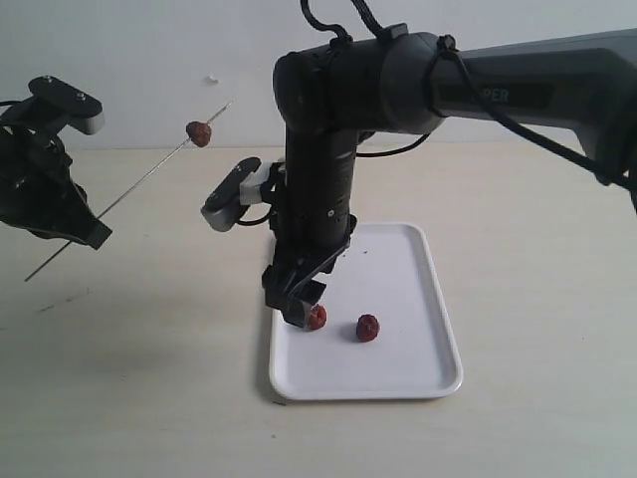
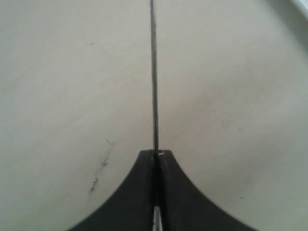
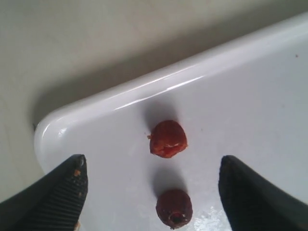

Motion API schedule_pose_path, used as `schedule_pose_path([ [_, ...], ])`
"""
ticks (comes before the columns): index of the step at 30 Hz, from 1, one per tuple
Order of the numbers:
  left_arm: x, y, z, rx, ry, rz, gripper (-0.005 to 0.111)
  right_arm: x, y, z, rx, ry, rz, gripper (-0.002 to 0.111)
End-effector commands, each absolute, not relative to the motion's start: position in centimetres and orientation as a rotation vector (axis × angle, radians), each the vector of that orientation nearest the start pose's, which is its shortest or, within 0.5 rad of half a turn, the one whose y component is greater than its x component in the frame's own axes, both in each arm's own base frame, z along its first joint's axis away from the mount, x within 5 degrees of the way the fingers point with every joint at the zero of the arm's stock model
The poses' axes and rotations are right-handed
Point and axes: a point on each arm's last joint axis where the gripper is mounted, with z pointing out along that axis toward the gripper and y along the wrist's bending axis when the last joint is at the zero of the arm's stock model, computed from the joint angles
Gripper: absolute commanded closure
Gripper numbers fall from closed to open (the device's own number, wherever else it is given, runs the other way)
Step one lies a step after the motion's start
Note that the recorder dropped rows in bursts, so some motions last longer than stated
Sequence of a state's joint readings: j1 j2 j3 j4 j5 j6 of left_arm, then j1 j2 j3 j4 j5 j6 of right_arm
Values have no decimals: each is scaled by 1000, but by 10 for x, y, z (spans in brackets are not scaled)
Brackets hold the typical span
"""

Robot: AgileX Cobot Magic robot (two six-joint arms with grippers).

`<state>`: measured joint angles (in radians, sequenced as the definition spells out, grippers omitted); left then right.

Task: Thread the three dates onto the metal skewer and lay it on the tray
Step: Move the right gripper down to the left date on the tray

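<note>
My left gripper [image 1: 85, 227] [image 2: 155, 155] is shut on the thin metal skewer [image 1: 149, 169] [image 2: 154, 72], held slanting up above the table. One date [image 1: 199, 133] is threaded near its upper tip. My right gripper [image 1: 297, 304] [image 3: 152, 166] hangs open low over the white tray [image 1: 418, 299] [image 3: 250, 77], near a corner. Two dates lie loose on the tray [image 1: 317, 317] [image 1: 367, 328]. In the right wrist view a dark date [image 3: 174, 208] lies between the open fingers, touched by neither, and an orange-red torn date [image 3: 167, 138] lies just beyond them.
The pale tabletop [image 1: 537, 219] surrounds the tray. The right arm's bulky dark body [image 1: 328, 149] stands over the tray's left side. Faint scuff marks [image 2: 98, 168] show on the table under the left gripper.
</note>
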<state>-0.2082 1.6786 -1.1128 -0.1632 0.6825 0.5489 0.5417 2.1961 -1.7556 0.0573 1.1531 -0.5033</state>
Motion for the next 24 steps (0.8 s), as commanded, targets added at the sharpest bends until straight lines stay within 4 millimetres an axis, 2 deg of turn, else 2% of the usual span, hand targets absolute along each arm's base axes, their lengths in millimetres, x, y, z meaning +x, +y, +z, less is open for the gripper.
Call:
schedule_pose_path([
  [1, 329, -79, 225, 865, 2558, -79, 107, 381, 233, 171, -1487, 2675, 75, 36],
  [24, 329, -79, 225, 874, 2552, -83, 107, 386, 239, 171, -1420, 2626, 113, 36],
])
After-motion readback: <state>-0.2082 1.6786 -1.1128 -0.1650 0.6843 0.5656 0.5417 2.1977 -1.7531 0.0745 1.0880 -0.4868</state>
